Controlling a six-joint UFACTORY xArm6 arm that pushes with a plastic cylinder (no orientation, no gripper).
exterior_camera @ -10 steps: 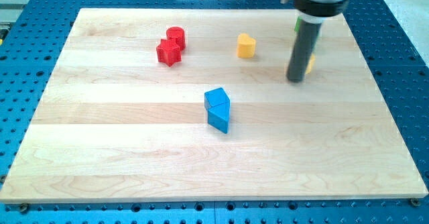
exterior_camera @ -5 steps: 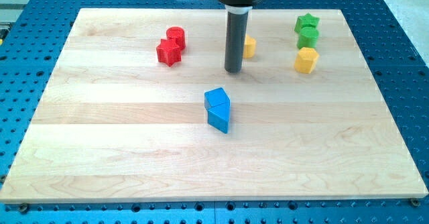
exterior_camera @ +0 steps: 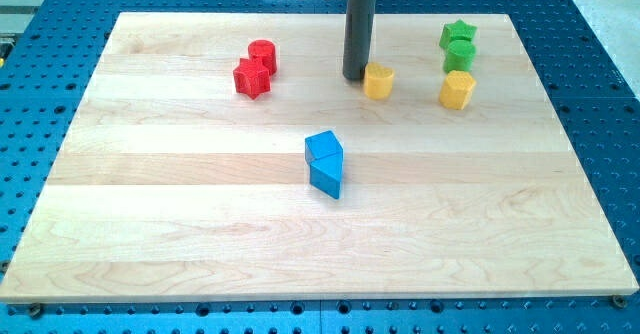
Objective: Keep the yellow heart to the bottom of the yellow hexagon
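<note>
While having no jaws to spread or pinch, my tip presses against the left side of the yellow heart, which sits left of the yellow hexagon, level with it, not below.

Dark rod upright, entering from the view's top, a little right of centre, its upper end meeting the arm's mount at the frame edge. Straight, cylindrical, uniformly dark grey, with no visible tilt. My tip down on the board in its upper part, at the rod's lower end, fully in sight. Only a bit of the arm's mount showing at the top edge, above this single rod, standing vertical
</note>
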